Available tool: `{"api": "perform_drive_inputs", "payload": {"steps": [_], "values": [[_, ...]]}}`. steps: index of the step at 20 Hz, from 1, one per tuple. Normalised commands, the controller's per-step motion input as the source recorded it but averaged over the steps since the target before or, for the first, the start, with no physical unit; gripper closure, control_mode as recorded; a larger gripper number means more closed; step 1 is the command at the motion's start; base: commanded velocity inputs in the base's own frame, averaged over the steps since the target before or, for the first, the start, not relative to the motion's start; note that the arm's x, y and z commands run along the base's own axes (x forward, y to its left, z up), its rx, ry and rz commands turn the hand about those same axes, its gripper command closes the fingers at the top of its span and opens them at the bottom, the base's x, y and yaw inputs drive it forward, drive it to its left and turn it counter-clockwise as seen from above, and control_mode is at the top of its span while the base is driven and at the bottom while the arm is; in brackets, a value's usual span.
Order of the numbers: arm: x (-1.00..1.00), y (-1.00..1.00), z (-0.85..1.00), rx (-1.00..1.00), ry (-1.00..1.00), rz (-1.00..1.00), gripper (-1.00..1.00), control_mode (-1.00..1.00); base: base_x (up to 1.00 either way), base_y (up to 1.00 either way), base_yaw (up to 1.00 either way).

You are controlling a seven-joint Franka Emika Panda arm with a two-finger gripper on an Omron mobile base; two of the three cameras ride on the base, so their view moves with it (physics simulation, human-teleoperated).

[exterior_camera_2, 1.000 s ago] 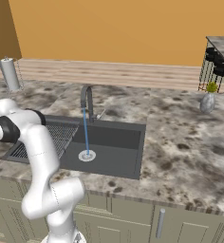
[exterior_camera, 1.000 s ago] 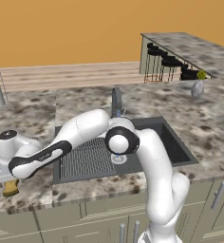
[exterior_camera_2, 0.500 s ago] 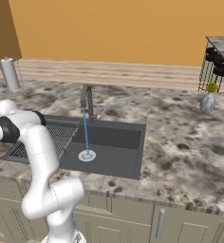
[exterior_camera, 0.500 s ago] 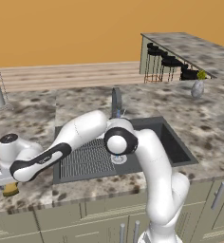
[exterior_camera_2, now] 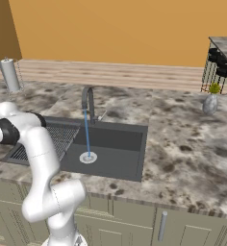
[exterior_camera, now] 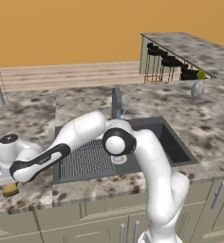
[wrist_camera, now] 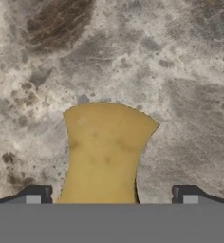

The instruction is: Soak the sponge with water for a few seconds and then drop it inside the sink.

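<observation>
arm lowered slightly toward counter point(exterior_camera: 33, 118), gripper point(wrist_camera: 111, 199) wide open straddling sponge point(wrist_camera: 104, 152), water point(exterior_camera_2: 86, 132) running into sink point(exterior_camera_2: 115, 139)

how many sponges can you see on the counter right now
1. The sponge lies on the granite counter left of the sink, directly under the open gripper. The arm hides part of that counter, so another could be hidden.

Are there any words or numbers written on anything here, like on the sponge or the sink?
None: no words, numbers or signs can be read anywhere.
The sponge has a plain yellow-brown face.
The sink, the faucet and the speckled counter are bare too.
The small vase far off is too small to show any label.
</observation>
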Motion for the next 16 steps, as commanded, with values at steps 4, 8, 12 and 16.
{"api": "perform_drive_inputs", "payload": {"steps": [4,8,12,16], "values": [[0.09,0.13,0.00,0.00,0.00,0.00,-1.00,-1.00,0.00,0.00,0.00],[0.06,0.11,-0.02,0.00,0.00,0.00,-1.00,-1.00,0.00,0.00,0.00],[0.08,0.05,-0.17,0.00,0.00,0.00,-1.00,-1.00,0.00,0.00,0.00],[0.04,0.02,-0.21,-0.01,0.00,0.00,-1.00,-1.00,0.00,0.00,0.00]]}}
